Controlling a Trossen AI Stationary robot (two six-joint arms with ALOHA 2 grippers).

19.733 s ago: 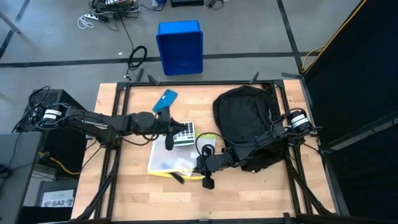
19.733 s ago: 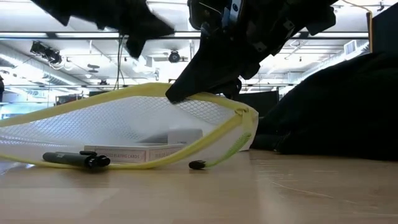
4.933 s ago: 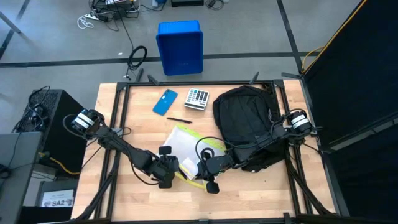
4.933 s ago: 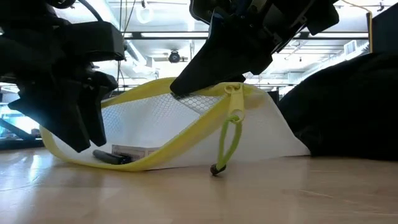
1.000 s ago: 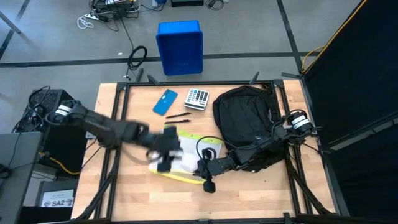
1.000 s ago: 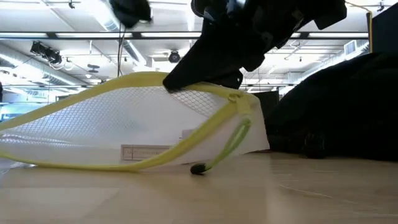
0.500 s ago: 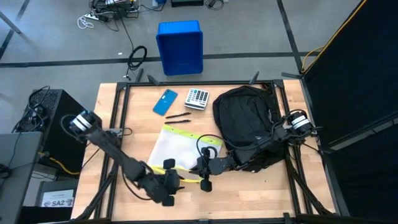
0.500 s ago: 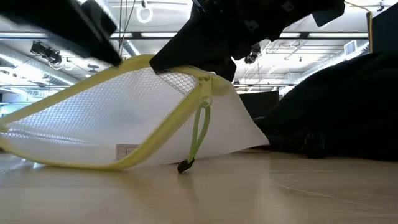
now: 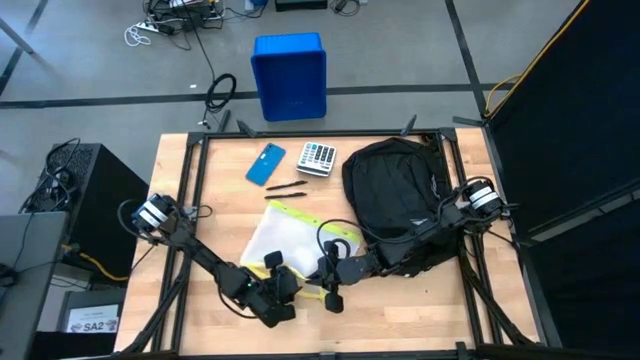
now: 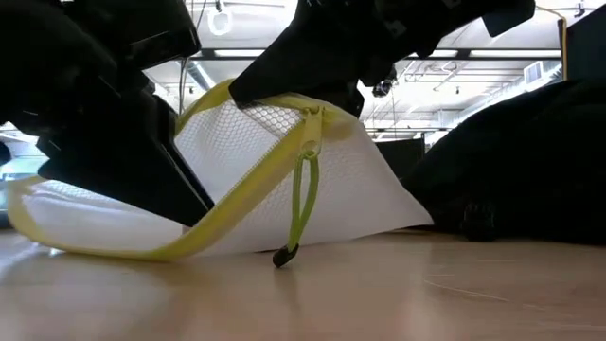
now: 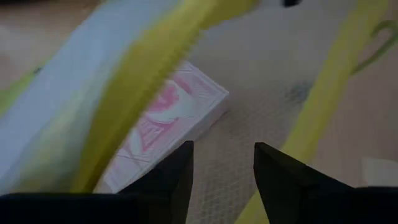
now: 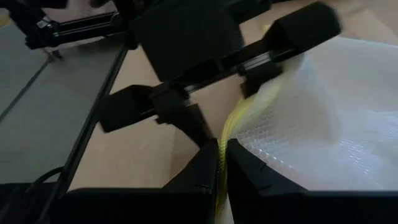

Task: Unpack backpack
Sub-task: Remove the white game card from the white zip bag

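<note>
Moved: my left gripper (image 9: 283, 283) now reaches into the pouch (image 9: 285, 235), jaws narrowly parted (card box (image 11: 171, 124) ahead).
Right gripper (image 9: 329, 271): clamped on pouch's yellow rim.

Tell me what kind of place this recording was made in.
Probably a robotics lab or workshop: a framed wooden table on a bare concrete floor, loose cables lying about, and exposed ceiling lights and ducts beyond.

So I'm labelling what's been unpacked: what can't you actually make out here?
- The backpack interior: high view shows only closed black fabric.
- The mesh pouch contents: the left gripper blocks the low view; the left wrist view shows one pink box, print blurred.
- The calculator keys and the blue phone: too small, high view.
- The right gripper is shut on the pouch's yellow rim.
</note>
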